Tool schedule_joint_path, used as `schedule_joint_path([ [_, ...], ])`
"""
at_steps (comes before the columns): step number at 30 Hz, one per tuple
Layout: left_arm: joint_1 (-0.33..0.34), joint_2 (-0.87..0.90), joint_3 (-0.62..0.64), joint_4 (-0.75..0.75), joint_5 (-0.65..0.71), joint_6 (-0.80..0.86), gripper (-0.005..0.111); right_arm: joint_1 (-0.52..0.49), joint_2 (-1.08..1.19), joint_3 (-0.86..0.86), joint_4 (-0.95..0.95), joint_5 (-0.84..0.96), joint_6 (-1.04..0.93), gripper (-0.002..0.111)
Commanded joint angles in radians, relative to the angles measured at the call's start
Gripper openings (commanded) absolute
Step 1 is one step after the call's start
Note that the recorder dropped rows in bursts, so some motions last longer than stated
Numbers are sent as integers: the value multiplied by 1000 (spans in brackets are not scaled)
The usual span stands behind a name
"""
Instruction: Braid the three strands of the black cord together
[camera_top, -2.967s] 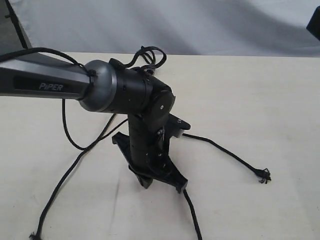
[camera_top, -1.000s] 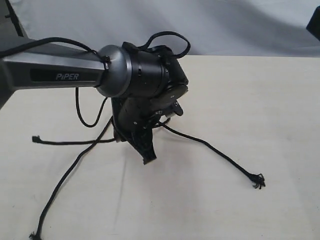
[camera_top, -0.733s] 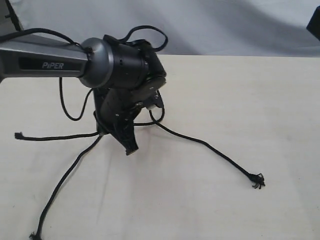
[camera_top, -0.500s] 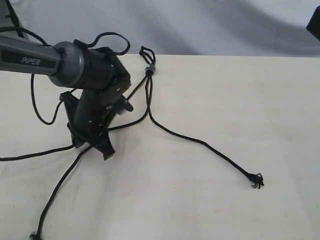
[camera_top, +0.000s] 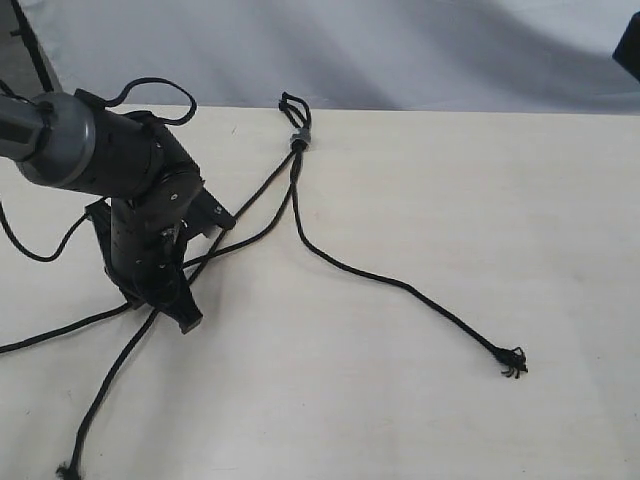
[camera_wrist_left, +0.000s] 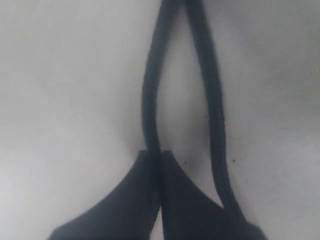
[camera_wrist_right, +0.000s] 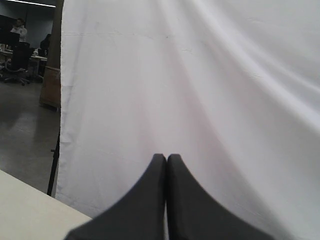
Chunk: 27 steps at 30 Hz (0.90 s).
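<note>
You had the left gripper pinching one strand of the black cord. In the left wrist view its fingers were pressed together, and that strand ran in between their tips. A second strand lay just beside them, along the outer edge of one finger. In the exterior view the cord lay on the pale table, with its loop and grey band near the far edge. Two strands ran from the band down to the gripper. The third strand trailed off the other way, well apart, ending in a frayed tip. Your right gripper had its fingers pressed together on nothing and faced a white cloth.
</note>
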Motion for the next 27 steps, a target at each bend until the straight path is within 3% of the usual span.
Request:
schedule_joint_path([
  [1, -1, 64, 64, -202, 22, 29, 0, -4, 2, 3, 0, -9, -5, 0],
  [6, -1, 25, 64, -383, 27, 164, 0, -4, 2, 3, 0, -9, -5, 0],
  [10, -3, -22, 64, -615, 27, 347, 0, -4, 2, 3, 0, -9, -5, 0],
  [12, -15, -34, 64, -812, 27, 467, 0, -4, 2, 3, 0, -12, -5, 0],
  [14, -56, -42, 64, -1035, 42, 709, 0, -4, 2, 3, 0, -14, -5, 0],
  [16, -97, -49, 60, -1117, 58, 835, 0, -4, 2, 3, 0, -14, -5, 0],
  [20, -128, -81, 59, -927, 27, 670, 0, -4, 2, 3, 0, -12, -5, 0],
  [24, -101, -111, 59, -642, 23, 412, 0, -4, 2, 3, 0, -12, -5, 0],
  [27, -74, -120, 61, -582, 40, 356, 0, -4, 2, 3, 0, -12, -5, 0],
])
